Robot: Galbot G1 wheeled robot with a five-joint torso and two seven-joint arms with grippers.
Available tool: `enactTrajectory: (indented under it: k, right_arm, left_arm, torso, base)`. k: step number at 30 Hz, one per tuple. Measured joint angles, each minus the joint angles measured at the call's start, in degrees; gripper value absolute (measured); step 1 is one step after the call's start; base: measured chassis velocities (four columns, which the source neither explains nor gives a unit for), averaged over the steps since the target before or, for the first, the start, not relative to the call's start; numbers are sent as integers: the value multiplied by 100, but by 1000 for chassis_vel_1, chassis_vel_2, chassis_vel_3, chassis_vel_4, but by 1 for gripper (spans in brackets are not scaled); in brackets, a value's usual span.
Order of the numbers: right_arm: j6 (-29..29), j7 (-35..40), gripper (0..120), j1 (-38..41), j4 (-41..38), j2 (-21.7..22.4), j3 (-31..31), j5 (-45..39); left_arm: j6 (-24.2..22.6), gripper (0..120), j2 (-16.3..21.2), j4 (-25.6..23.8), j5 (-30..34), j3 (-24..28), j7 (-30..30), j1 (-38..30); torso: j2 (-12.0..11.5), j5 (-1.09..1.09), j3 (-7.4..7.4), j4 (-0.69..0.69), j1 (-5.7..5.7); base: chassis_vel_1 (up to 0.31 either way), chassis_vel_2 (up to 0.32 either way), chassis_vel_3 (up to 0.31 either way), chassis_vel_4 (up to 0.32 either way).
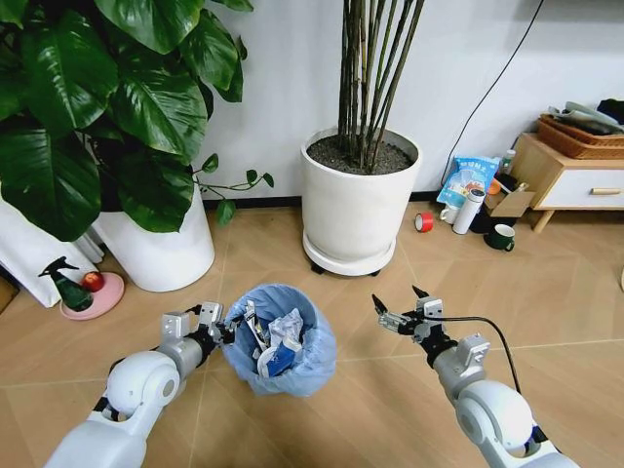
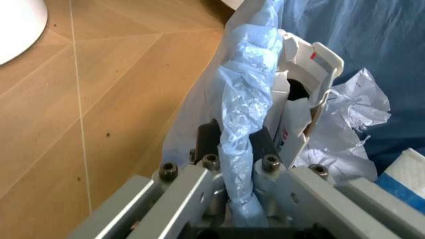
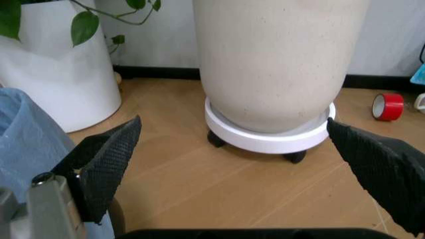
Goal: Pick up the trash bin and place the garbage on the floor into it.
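Blue-lined trash bin (image 1: 281,341): one; garbage (image 1: 276,336) inside.

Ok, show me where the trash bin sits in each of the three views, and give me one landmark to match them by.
Head view: the trash bin is low and centre, between the two arms, with the left gripper shut on its rim.
Left wrist view: its blue bag rim runs up from the gripper, with papers inside.
Right wrist view: its blue bag side shows at the edge, beside one open fingertip.
Shared landmark: the light-blue bag.
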State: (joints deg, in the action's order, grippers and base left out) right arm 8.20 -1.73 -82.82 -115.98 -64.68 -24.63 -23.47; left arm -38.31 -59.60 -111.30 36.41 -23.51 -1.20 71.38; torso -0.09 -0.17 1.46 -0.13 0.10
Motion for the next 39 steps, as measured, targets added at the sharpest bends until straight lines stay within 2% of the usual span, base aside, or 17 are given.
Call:
enactTrajectory:
  k: [39]
  right_arm:
    - [-8, -26, 100, -251, -172, -114, -12, 208]
  left_arm:
    - [41, 0, -55, -109, -69, -67, -49, 93]
  torso:
    - [0, 0, 0, 0, 1]
  base:
    - [64, -65, -63, 64]
